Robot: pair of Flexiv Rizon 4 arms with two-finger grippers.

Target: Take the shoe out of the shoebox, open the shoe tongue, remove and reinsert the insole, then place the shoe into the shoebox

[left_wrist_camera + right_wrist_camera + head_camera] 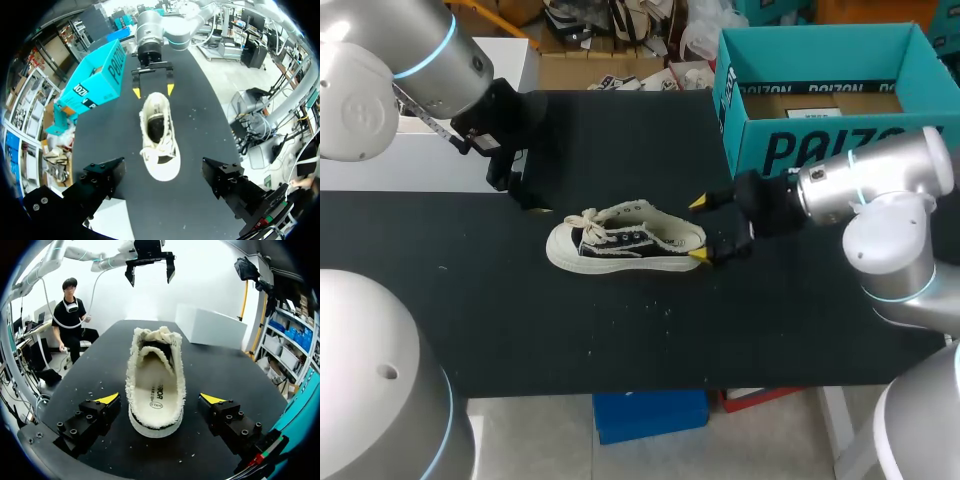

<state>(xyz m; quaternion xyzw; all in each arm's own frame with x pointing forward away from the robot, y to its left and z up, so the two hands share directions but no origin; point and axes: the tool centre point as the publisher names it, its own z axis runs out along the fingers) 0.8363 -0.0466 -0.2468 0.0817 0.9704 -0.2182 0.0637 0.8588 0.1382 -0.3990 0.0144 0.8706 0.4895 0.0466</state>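
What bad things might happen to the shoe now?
1. The right pincer stands open on either side of the heel of the shoe. If it closes off-centre, the shoe may twist or slide on the table.
2. The loose laces lie over the tongue and might snag the left pincer if it comes to open it.
3. Squeezing the soft heel hard could pinch the insole and make it harder to pull out.

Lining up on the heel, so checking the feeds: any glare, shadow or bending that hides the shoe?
Head view: shoe pale and evenly lit on the black table, no glare. Right wrist view: background washes out bright, yet the insole shows plainly between the tips of the open right hand. Left wrist view: shoe clear; table edges bow outward.
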